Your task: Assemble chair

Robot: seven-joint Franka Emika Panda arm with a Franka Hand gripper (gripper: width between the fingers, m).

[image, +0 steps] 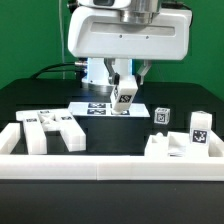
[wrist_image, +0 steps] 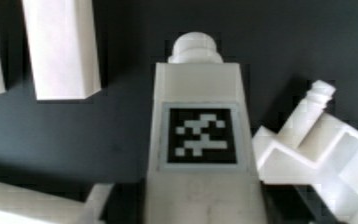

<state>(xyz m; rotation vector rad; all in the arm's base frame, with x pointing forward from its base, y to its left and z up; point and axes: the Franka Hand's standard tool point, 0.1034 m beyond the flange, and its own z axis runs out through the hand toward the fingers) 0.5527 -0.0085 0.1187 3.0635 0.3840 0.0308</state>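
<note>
Clamping leg (image: 126, 98) — end effector (image: 125, 88), near marker board (image: 98, 107)

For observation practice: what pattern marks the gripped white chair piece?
A black-and-white square tag on the chair piece; best in wrist view.

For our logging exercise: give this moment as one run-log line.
claw: shut on tagged white piece | location: at marker board

Robotics lab: black table (image: 30, 100), green backdrop (image: 25, 40), marker board (image: 90, 108) with square tags.
</note>
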